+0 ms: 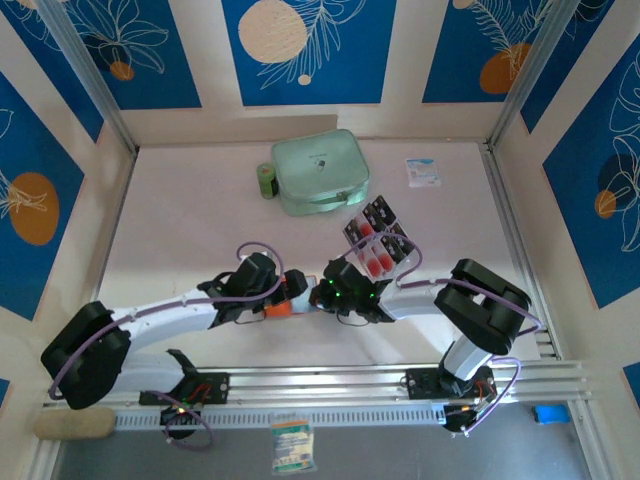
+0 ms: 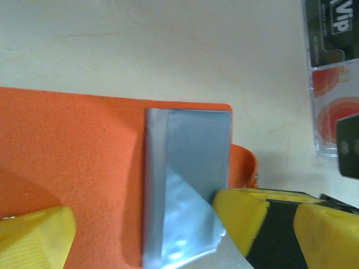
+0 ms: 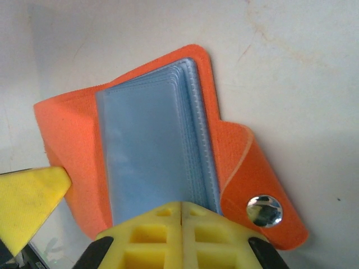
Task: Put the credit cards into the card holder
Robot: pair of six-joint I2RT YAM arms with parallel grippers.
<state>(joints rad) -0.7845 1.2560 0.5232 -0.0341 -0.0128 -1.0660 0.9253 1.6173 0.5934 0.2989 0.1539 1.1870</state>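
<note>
I saw the left claw [image 1: 289, 300] spread wide astride the wallet [image 3: 70, 126] at table centre. The right claw [image 3: 180, 224] was closed against its clear pockets, and the cards [image 1: 375, 240] sat at two o'clock of it.

- Pale, scuffed table [image 1: 200, 230], evenly lit.
- Wall panels [image 1: 300, 50] around it: blue with white leaf drawings, orange and cream circles.
- Aluminium posts [image 1: 90, 75] in corners; metal rail [image 1: 330, 383] at near edge.

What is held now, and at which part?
The right tool pinches the card holder by the edge of its clear pockets; the left tool holds nothing.
</note>
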